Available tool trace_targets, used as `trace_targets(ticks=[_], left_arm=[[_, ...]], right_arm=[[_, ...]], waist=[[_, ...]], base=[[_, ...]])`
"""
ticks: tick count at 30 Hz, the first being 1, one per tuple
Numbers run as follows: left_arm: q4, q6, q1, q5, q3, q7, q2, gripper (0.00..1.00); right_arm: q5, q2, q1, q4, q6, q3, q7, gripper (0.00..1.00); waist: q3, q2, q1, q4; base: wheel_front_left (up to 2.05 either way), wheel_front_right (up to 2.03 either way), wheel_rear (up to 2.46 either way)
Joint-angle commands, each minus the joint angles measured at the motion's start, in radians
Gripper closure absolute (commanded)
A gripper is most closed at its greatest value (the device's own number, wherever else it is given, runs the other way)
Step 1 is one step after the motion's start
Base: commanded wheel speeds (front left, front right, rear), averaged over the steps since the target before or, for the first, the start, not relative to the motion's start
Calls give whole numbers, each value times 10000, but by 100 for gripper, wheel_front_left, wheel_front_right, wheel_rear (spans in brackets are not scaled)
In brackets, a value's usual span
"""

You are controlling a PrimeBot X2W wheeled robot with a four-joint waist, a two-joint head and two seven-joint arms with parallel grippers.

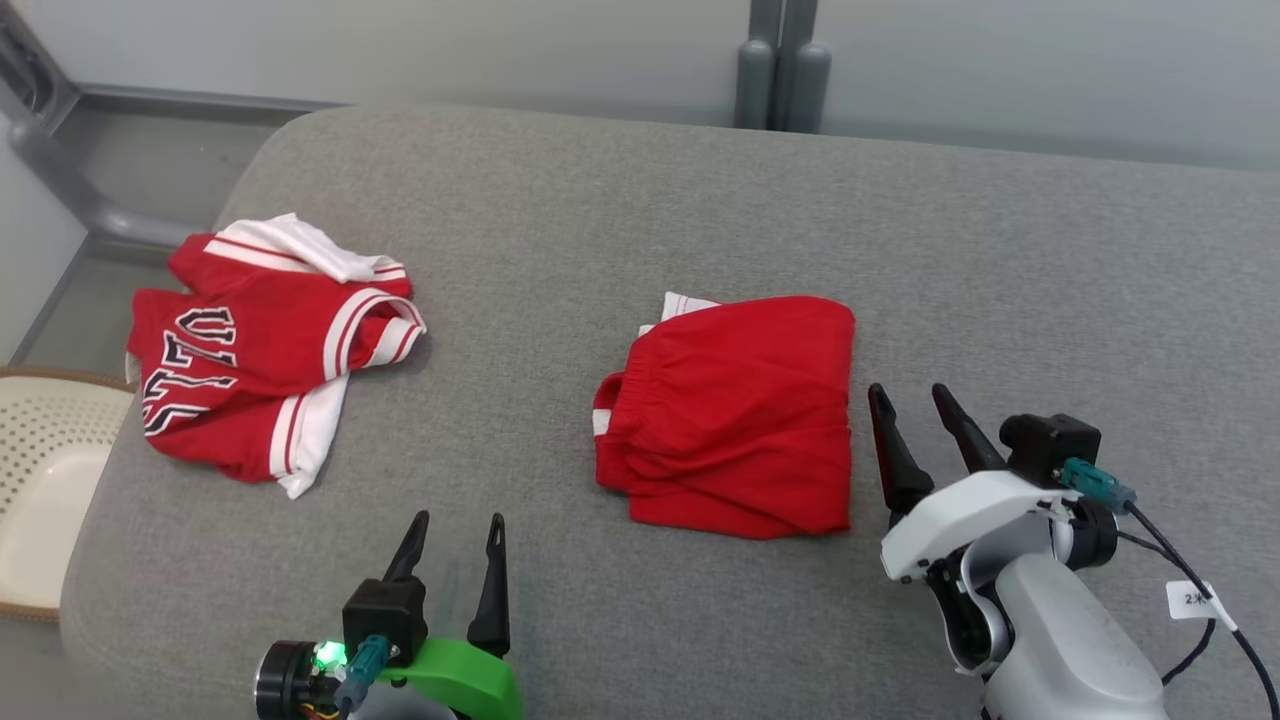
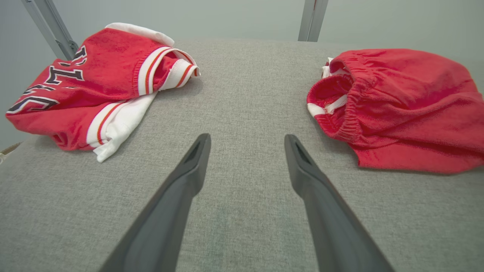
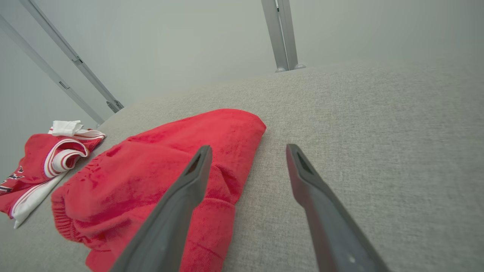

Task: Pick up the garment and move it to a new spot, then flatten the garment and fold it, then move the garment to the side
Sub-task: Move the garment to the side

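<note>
Two red garments lie on the grey padded surface [image 1: 640, 220]. Folded red shorts [image 1: 735, 410] [image 2: 408, 105] [image 3: 162, 166] with an elastic waistband lie in the middle. A crumpled red jersey [image 1: 260, 350] [image 2: 94, 83] [image 3: 41, 162] with white trim and dark lettering lies at the left. My left gripper [image 1: 460, 517] [image 2: 247, 136] is open near the front edge, between the two garments and holding nothing. Just right of the shorts, my right gripper [image 1: 908, 390] [image 3: 248, 147] is open and empty, its left finger over the cloth's edge in the right wrist view.
A pale perforated basket [image 1: 40, 470] sits off the surface's left edge. Grey metal posts [image 1: 780, 70] stand behind the far edge, and a grey pipe [image 1: 60, 170] runs at the far left. Bare grey fabric stretches to the right of the shorts.
</note>
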Motion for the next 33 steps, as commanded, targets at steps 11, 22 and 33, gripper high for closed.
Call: trace_targets(ticks=[11,22,33], left_arm=[[-103,39,-480,-60,-176,-4,29,0],[-56,-41,-526,104,-210,-6,31,0],[36,-188,-540,267,-231,-6,31,0]], right_arm=[[619,-39,-1068,1877,2,341,-3,0],[527,-64,-990,2102,-4,105,7,100],[144,-42,-574,1511,-4,-36,-2,100]], waist=[[937,0,0,1167],[820,0,0,581],[260,0,0,-1481]], base=[[0,0,0],[0,0,0],[0,0,0]])
